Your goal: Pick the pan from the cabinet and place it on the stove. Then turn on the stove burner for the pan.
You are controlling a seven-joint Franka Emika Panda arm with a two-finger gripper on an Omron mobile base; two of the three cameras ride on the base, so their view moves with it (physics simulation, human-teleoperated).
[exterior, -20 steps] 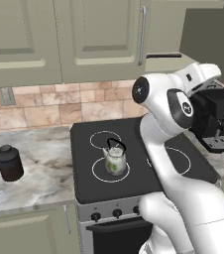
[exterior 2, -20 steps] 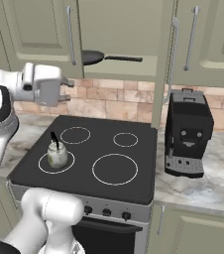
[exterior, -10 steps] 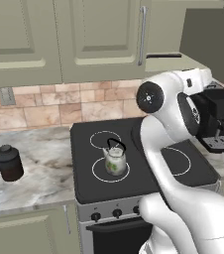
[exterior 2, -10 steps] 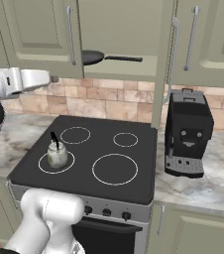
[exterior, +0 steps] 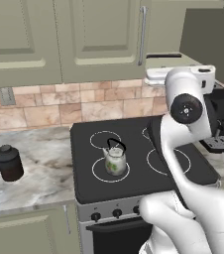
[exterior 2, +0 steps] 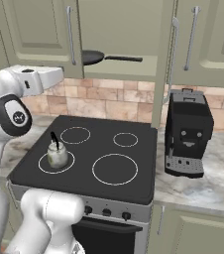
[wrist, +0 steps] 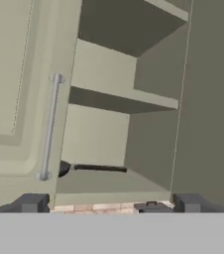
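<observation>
The gripper (wrist: 109, 202) stands wide open, holding nothing; the pan (exterior 2: 95, 57) lies ahead of and just above the fingers (wrist: 33, 202), on the cabinet's (wrist: 148, 149) bottom shelf; best approach level, jaws straddling the handle, clear of the door.

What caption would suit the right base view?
Frying pan waits in the open cabinet above a cooktop holding a small kettle.

Sage-green panelled wall cabinet (exterior 2: 34, 30) had silver bar handles (exterior 2: 70, 34). Shallow dark grey-black frying pan (exterior 2: 91, 57) sat inside. Black glass cooktop (exterior 2: 91, 151) carried four white rings, silver front panel, black knobs. Small glass-green kettle (exterior 2: 57, 155) had a black loop handle. Backsplash (exterior: 59, 106) was tan-brown stone tile. Black coffee machine (exterior 2: 187, 131) stood on grey-white marbled counter (exterior 2: 203, 186).
</observation>
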